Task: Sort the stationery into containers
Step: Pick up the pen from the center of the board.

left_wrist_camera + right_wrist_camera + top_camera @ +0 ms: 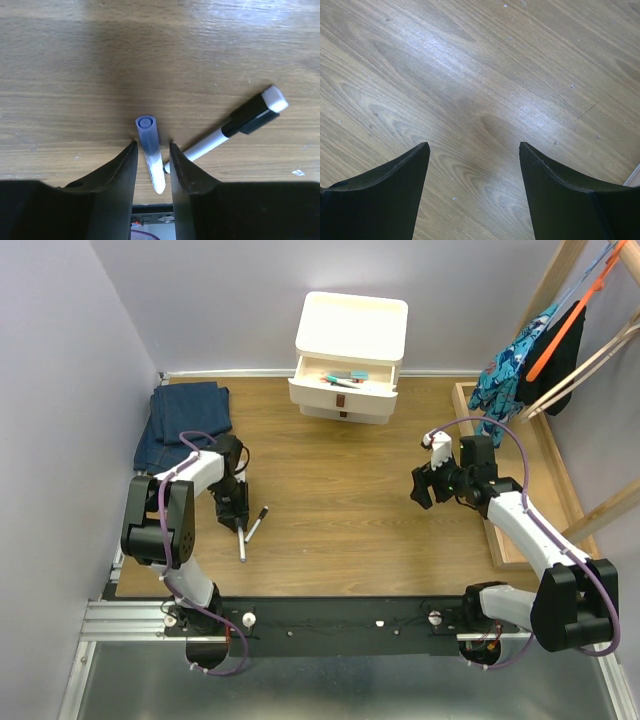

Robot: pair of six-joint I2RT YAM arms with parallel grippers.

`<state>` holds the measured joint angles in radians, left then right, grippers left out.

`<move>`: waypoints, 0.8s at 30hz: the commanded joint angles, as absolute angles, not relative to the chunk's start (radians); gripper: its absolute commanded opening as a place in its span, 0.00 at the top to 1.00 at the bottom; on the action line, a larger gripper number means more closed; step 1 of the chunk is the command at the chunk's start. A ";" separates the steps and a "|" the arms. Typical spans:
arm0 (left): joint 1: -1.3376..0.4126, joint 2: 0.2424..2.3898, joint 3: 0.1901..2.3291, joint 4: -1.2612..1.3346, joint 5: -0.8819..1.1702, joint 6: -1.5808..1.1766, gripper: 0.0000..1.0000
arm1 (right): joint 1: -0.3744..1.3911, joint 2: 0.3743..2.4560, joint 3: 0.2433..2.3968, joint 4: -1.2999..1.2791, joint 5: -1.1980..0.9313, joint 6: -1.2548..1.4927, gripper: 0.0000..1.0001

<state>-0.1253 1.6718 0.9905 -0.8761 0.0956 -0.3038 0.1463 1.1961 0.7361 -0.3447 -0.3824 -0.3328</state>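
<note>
A slim white pen with a blue cap [149,145] lies on the wooden table, and also shows in the top view [242,545]. My left gripper [152,144] is low over it, tips at the table. The jaws stand narrowly open on either side of the cap with small gaps. A white marker with a black cap [235,131] lies just to its right, angled [257,523]. My right gripper [474,145] is wide open and empty above bare table at the right [428,485]. The cream cabinet [350,335] stands at the back with its top drawer [343,388] pulled open, several pens inside.
Folded blue jeans [185,420] lie at the back left, just behind the left arm. A shallow wooden tray [472,405] runs along the right edge. A wooden rack with hanging clothes [525,355] stands at the far right. Walls close the left and back.
</note>
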 commanded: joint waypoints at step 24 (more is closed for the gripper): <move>-0.216 1.839 2.000 -0.862 0.448 -0.026 0.97 | 0.140 1.169 0.736 -0.314 -0.357 -0.357 0.20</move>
